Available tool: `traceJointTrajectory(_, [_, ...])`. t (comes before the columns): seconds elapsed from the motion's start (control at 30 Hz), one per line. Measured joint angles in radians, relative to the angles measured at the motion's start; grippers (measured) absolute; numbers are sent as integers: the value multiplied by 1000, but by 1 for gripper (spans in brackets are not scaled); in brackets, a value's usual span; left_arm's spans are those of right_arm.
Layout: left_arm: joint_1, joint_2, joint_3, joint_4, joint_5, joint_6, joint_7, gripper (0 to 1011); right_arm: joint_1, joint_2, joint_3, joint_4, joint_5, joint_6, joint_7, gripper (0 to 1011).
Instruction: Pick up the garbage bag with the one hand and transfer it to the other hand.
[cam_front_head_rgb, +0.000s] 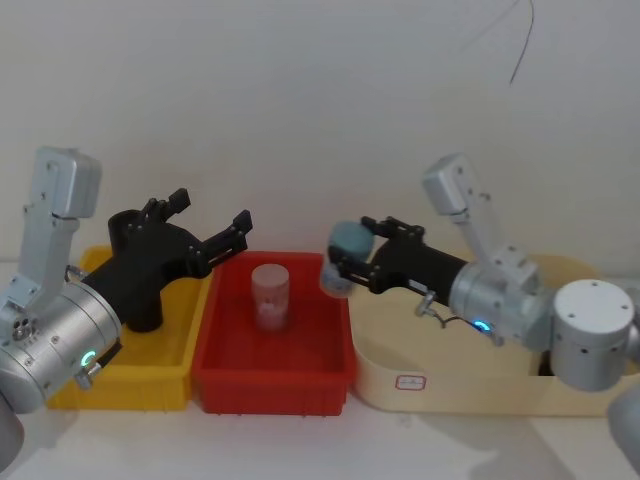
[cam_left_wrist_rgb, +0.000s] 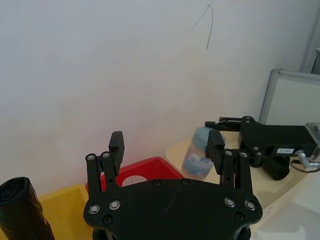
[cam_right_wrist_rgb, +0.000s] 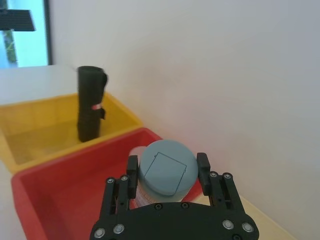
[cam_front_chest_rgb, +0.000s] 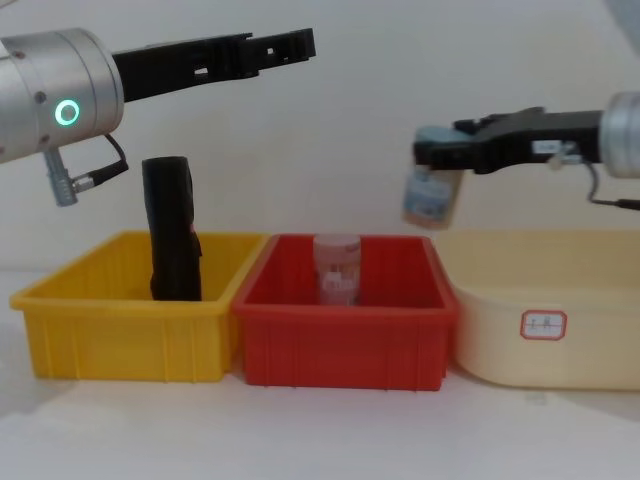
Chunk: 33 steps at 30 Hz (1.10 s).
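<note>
The garbage bag is a black roll with a small red mark, standing upright in the yellow bin; I also see the roll in the right wrist view. My left gripper, without a sticker, hangs open and empty in the air above the yellow and red bins, higher than the roll's top. Its fingertips are spread wide. My right gripper, which carries a white sticker, is shut on a blue-lidded jar held above the gap between the red bin and the cream tub.
A red bin in the middle holds a second clear jar standing upright. A cream tub with a small label sits on the right. A plain white wall runs close behind the three containers.
</note>
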Motion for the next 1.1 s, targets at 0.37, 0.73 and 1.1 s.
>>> traceJointTrajectory(0.37, [0,0,0,0,0,0,0,1000,-90,70,64,-106,20,73,-54,691])
traceJointTrajectory(0.73, [0,0,0,0,0,0,0,1000,-181,106,111,-174,30,127,-104,901])
traceJointTrajectory(1.1, [0,0,0,0,0,0,0,1001,-256,105,174,-239,62,85,-136,1001])
